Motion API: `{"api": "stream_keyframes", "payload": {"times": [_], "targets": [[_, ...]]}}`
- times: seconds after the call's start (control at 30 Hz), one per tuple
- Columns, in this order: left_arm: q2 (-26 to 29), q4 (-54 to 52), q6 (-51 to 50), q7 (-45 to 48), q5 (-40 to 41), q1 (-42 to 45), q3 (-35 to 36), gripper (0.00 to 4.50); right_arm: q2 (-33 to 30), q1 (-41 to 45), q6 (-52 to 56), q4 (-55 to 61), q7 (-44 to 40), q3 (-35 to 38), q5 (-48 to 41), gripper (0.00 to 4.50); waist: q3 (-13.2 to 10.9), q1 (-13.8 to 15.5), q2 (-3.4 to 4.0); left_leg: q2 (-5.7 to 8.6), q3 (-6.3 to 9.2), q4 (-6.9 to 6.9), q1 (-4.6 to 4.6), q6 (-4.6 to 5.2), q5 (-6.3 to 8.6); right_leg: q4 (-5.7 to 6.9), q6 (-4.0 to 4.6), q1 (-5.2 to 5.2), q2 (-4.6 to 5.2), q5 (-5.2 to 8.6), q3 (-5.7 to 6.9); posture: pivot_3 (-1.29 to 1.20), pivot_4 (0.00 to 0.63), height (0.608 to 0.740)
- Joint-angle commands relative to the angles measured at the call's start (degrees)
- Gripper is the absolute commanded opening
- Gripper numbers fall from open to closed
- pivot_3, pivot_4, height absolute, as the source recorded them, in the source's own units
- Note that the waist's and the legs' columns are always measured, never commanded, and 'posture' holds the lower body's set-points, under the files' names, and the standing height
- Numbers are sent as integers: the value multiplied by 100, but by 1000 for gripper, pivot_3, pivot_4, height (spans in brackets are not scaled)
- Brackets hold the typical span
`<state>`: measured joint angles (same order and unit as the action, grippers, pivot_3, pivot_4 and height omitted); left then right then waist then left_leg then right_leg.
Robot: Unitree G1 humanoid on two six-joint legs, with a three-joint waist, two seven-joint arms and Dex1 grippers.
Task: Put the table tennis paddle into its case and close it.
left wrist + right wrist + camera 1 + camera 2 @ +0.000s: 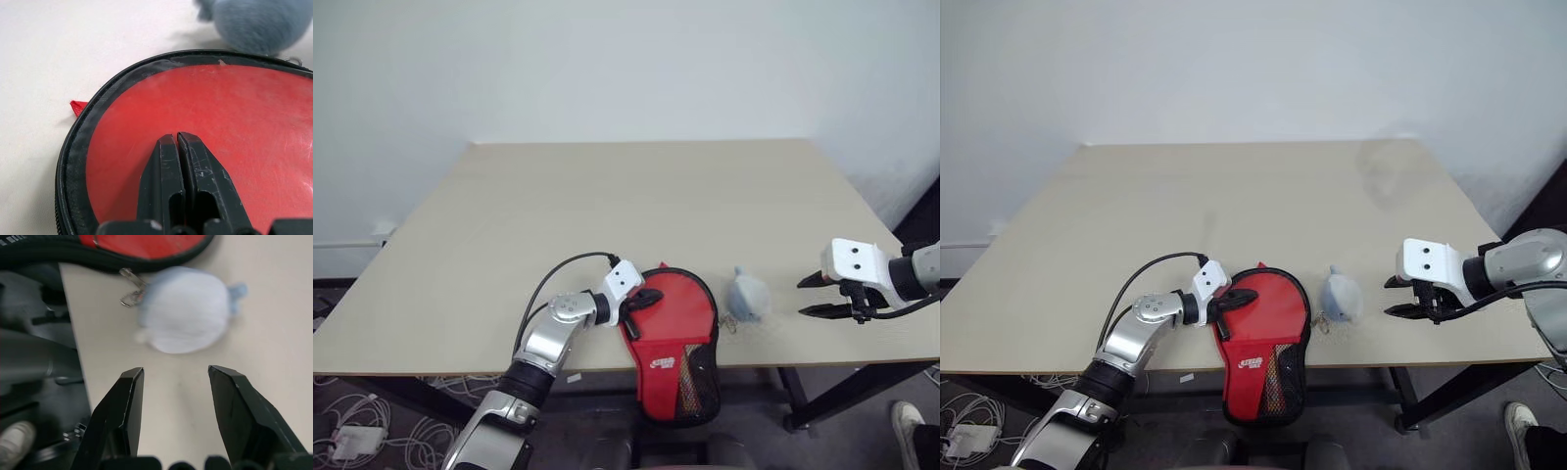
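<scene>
Pale-blue plush charm [748, 296] — beside case [672, 333]

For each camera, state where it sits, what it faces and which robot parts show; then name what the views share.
Left and right eye views: head stereo pair, looking forward and down over the beige table; both arms show, left tool on the red paddle-shaped fabric case, right tool open.
Left wrist view: along shut black fingers resting on the case's clear panel.
Right wrist view: between spread fingers at the pale blue fluffy plush keychain.
Shared: case and plush appear in all views.
</scene>
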<state>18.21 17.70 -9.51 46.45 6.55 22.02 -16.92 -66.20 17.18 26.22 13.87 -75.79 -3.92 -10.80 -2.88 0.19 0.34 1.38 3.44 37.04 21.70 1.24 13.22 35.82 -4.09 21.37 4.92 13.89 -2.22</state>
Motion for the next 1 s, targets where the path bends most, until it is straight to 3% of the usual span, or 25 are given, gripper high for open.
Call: {"api": "stream_keyframes", "payload": {"times": [0.03, 0.37, 1.0], "targets": [[84, 368, -156, -14, -271, -146, -104, 0, 369, 205, 284, 144, 378, -194, 44, 2347, 7, 1, -5, -1, 0, 0, 0, 0, 0, 0, 0, 0, -1, 0, 0, 0, 0, 740], [103, 317, -199, -28, -275, -162, -78, 0, 1401, 993, 402, -742, 1122, -891, 586, 2347, 22, 2, -17, 3, 1, -1, 1, 2, -1, 1, 0, 1, -2, -1, 0, 0, 0, 740], [129, 224, -281, -31, -253, -205, -24, 0, 1554, 638, 252, -1116, 920, -1589, 1001, 2347, 52, -1, -48, 1, 1, -3, -2, 2, -1, 1, 0, -1, -4, -1, 1, 0, 0, 740]]}}
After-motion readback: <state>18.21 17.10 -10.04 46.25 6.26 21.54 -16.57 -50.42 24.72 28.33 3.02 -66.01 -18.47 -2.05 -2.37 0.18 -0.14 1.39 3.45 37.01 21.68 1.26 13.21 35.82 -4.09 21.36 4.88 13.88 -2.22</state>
